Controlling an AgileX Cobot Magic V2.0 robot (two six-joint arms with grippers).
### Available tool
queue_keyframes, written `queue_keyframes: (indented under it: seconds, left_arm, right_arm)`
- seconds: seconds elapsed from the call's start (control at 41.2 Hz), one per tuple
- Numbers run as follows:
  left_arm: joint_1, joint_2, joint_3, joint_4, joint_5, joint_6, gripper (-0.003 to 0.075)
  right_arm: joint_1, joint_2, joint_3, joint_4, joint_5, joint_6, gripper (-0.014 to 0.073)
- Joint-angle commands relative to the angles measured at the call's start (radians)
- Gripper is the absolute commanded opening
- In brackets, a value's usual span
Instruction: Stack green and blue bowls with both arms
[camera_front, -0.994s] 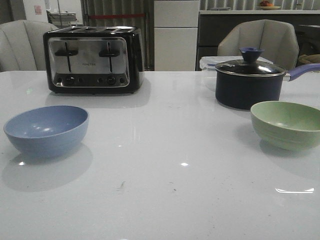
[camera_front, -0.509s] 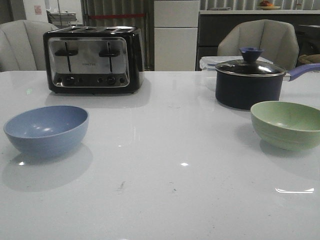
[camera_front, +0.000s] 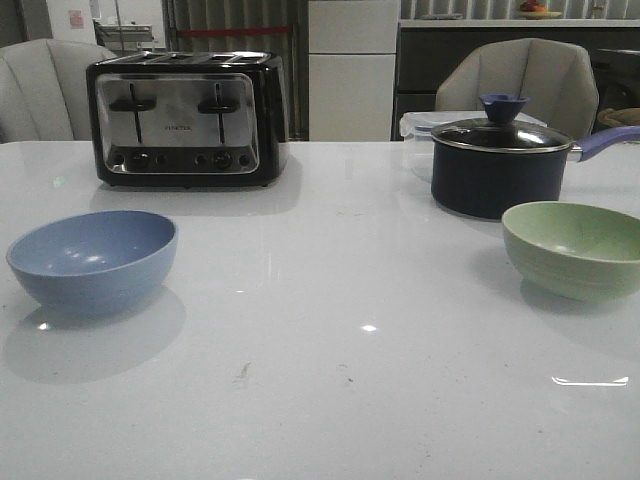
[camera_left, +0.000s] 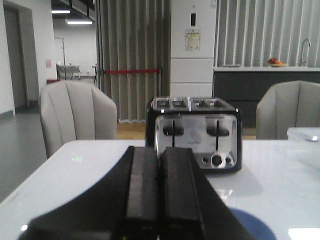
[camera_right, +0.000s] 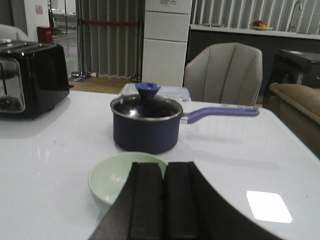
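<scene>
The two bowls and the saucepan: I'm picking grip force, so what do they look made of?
The blue bowl and green bowl look like matte plastic or similar composite: dull, even color, faint highlights. The saucepan looks like dark coated metal with a shiny steel rim, apparently glass lid, and blue knob.

On your tabletop (camera_front: 330, 390) the blue bowl (camera_front: 92, 260) sits by the left edge and the green bowl (camera_front: 575, 248) by the right edge, well apart. The toaster (camera_front: 187, 118) stands toward the far left corner, the saucepan (camera_front: 500, 162) just behind the right-hand bowl.
</scene>
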Motion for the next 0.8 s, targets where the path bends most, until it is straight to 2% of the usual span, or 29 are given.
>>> queue_keyframes:
  seconds: [0.0,0.364,0.485,0.655,0.776]
  left_arm:
    - [-0.003,-0.011,-0.126,0.002,-0.028,-0.010,0.0093]
    - [-0.003,0.237,-0.511,0.004,0.270,-0.010,0.0093]
    - [-0.003,0.351,-0.575,0.004,0.356,-0.010,0.0093]
    - [-0.003,0.460,-0.573,0.004,0.412,-0.010,0.0093]
    - [-0.003,0.534,-0.571,-0.003,0.506,-0.010,0.0093]
  right_arm:
    - [-0.004,0.001,-0.134,0.001,-0.009,-0.008,0.0028]
    - [-0.004,0.308,-0.571,0.001,0.332,-0.008,0.0028]
    - [-0.004,0.423,-0.630,0.001,0.428,-0.008,0.0028]
    - [-0.004,0.555,-0.631,0.001,0.504,-0.008,0.0028]
    - [-0.004,0.639,-0.631,0.001,0.540,-0.008,0.0028]
